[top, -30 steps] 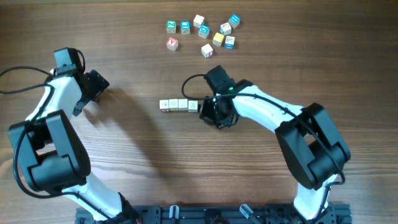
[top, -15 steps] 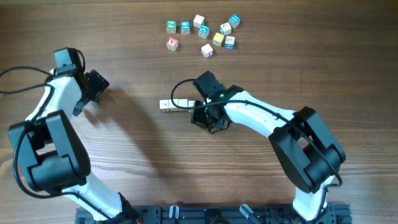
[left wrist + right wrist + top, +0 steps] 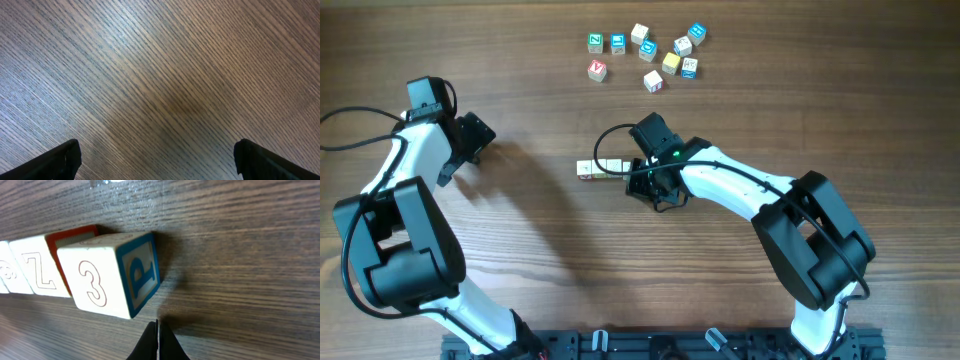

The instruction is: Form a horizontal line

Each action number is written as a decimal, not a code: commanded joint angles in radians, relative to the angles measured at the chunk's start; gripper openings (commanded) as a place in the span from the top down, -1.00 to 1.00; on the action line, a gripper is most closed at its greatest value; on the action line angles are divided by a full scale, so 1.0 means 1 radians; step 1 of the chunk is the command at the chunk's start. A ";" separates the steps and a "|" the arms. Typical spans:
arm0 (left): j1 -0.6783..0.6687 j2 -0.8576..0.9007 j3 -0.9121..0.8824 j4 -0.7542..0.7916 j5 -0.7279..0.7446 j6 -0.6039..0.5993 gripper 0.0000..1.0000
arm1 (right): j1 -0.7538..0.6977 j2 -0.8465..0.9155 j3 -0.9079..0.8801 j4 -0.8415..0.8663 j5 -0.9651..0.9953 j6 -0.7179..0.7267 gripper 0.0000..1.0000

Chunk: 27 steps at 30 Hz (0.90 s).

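Brown wooden table under soft, even light

The table fills every view from edge to edge, its fine grain running from 9 to 3 o'clock in the overhead view. In the left wrist view the grain runs slantwise, with a pale sheen toward 10 o'clock and a duller, browner patch at the centre. In the right wrist view the wood looks darker and faintly glossy.

Diagonal-grained wood table; dark left fingers at bottom corners, spread wide apart.
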 commanded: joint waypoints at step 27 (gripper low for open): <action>-0.001 0.007 -0.003 0.000 0.001 -0.009 -1.00 | 0.038 0.025 -0.003 0.101 0.158 -0.010 0.91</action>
